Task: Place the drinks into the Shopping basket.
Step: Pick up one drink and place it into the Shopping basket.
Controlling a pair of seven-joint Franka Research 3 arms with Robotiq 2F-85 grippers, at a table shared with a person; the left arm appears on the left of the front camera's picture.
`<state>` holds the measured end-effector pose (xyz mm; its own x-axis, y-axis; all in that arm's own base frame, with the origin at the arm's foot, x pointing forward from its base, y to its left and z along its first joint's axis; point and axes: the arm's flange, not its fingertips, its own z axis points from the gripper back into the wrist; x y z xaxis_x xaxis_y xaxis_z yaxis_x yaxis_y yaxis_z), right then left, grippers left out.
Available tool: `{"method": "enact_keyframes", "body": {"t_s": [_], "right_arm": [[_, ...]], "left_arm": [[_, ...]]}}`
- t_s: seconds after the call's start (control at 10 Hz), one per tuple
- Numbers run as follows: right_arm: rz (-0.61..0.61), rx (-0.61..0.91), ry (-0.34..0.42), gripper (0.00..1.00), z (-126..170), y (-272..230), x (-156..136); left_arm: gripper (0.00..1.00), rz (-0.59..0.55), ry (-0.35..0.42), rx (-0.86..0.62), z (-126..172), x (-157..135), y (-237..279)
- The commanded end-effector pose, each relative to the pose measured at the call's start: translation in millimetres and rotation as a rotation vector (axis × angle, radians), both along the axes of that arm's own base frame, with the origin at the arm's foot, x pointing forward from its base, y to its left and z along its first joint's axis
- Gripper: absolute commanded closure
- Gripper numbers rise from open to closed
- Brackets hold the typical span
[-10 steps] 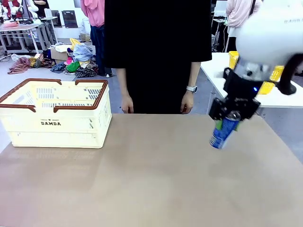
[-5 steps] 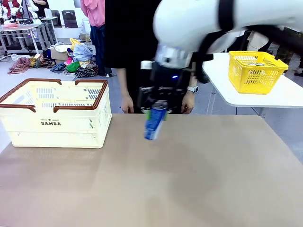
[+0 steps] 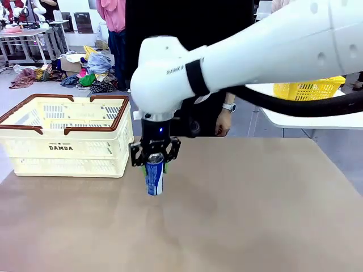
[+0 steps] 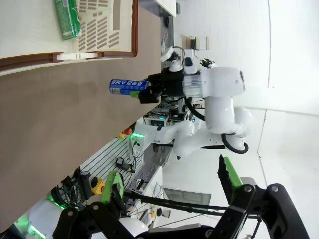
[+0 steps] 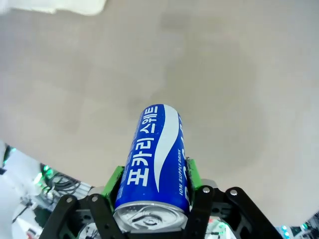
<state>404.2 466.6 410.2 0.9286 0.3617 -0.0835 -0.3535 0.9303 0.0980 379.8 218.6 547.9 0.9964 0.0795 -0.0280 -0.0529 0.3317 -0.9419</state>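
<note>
My right gripper [image 3: 154, 157] is shut on a blue drink can [image 3: 154, 178] with white print, holding it by its top end. The can hangs upright just above the table, a little right of the cream Shopping basket [image 3: 65, 148] with the brown rim. In the right wrist view the blue can [image 5: 157, 159] sits between the green pads [image 5: 115, 180]. The left wrist view shows my left gripper [image 4: 169, 179] open with nothing in it, well back from the table. It also shows the blue can [image 4: 127, 86] and a green can [image 4: 67, 17] lying inside the basket [image 4: 99, 50].
A person in black stands at the far edge, one hand [image 3: 224, 122] hanging by the table. A bright yellow basket [image 3: 309, 89] sits on a white side table at the right. The brown table [image 3: 244, 215] stretches bare to the right and front.
My right arm has swung the blue can from the table's right side across to the left, lowering it close beside the Shopping basket.
</note>
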Motion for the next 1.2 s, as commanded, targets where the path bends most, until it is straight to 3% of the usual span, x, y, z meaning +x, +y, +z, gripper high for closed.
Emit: {"method": "enact_keyframes", "body": {"t_s": [0.0, 0.1, 0.6, 0.9, 1.1], "right_arm": [[-0.016, -0.065, -0.057, 1.0, -1, 0, 4], [0.0, 0.0, 0.0, 1.0, 0, 0, 0], [0.002, -0.023, -0.004, 1.0, -9, 2, 1], [-0.188, 0.002, 0.036, 1.0, -24, -2, 4], [-0.23, -0.025, 0.045, 1.0, -28, 0, 7]], "left_arm": [[0.0, 0.004, 0.012, -0.005, 3, -2, -1], [0.0, 0.004, 0.012, -0.005, 3, -2, -1], [0.0, 0.004, 0.012, -0.005, 3, -2, -1], [0.0, 0.004, 0.012, -0.005, 3, -2, -1], [0.0, 0.004, 0.012, -0.005, 3, -2, -1]]}}
